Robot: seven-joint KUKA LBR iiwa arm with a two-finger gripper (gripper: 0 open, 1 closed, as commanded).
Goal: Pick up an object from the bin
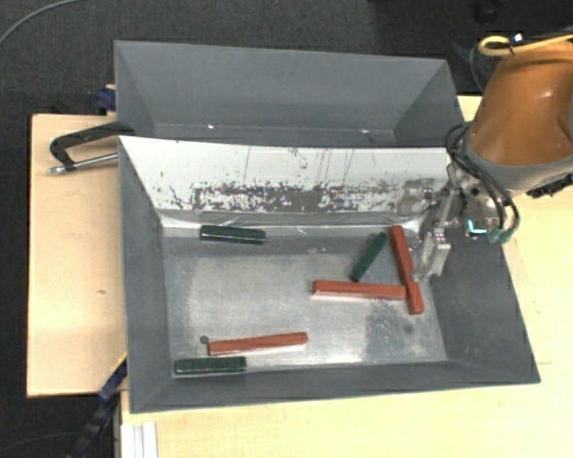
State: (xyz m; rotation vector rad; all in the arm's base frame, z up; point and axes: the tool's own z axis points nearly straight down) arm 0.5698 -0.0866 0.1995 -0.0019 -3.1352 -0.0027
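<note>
Sticks in the bin (143, 284): at left a back green stick (231, 235), a front green stick (210, 365) and a front red stick (258, 343); midway a flat red stick (358, 291) and a slanted green stick (369, 256). Rightmost, the jaws hang just beside a steep red stick (407, 273); their opening cannot be told.

— What covers the wrist?
— A rounded, glossy orange cover (527, 103), with a yellow hose along its top edge.
— And below it?
— Black cables (501, 219) loop beside a pale grey metal gripper (432, 256), with 1 small teal spot.
</note>
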